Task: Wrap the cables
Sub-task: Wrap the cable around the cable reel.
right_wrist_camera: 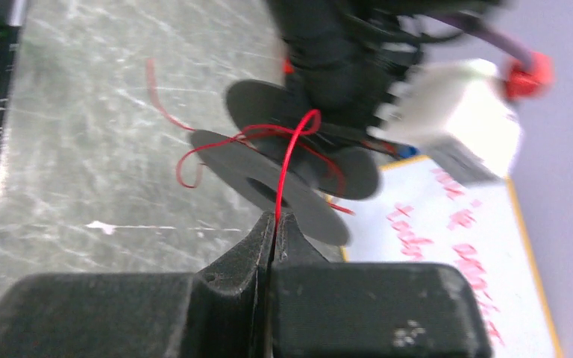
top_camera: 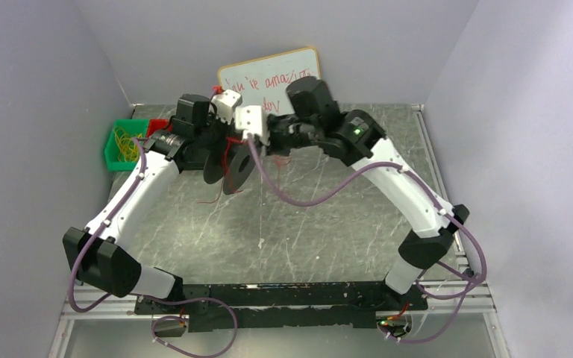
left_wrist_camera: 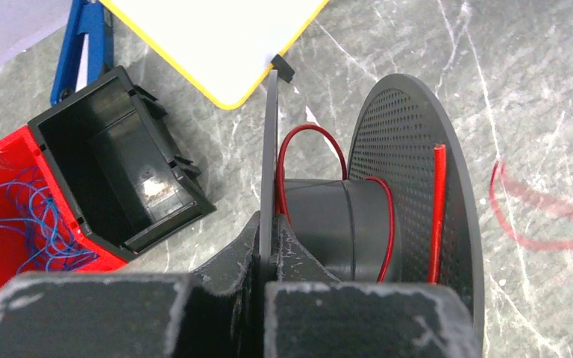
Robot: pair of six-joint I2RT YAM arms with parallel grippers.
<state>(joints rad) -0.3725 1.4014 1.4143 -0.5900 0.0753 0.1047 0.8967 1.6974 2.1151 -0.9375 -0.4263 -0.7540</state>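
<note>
A black spool (left_wrist_camera: 328, 224) with a perforated flange hangs above the table at mid-back. My left gripper (left_wrist_camera: 274, 231) is shut on its thin near flange. The cables are one thin red wire (left_wrist_camera: 439, 209): it loops loosely round the hub and lies across the inside of the far flange. In the right wrist view the red wire (right_wrist_camera: 289, 160) rises from the spool (right_wrist_camera: 268, 179) in a loop and runs down into my right gripper (right_wrist_camera: 274, 218), which is shut on it just in front of the spool. A loose stretch (right_wrist_camera: 166, 104) trails over the table.
A whiteboard (top_camera: 268, 78) with red writing leans at the back wall behind the spool. At the back left stand a green bin with yellow wire loops (top_camera: 125, 145), a red bin with blue wire (left_wrist_camera: 15, 216) and an empty black bin (left_wrist_camera: 112, 164).
</note>
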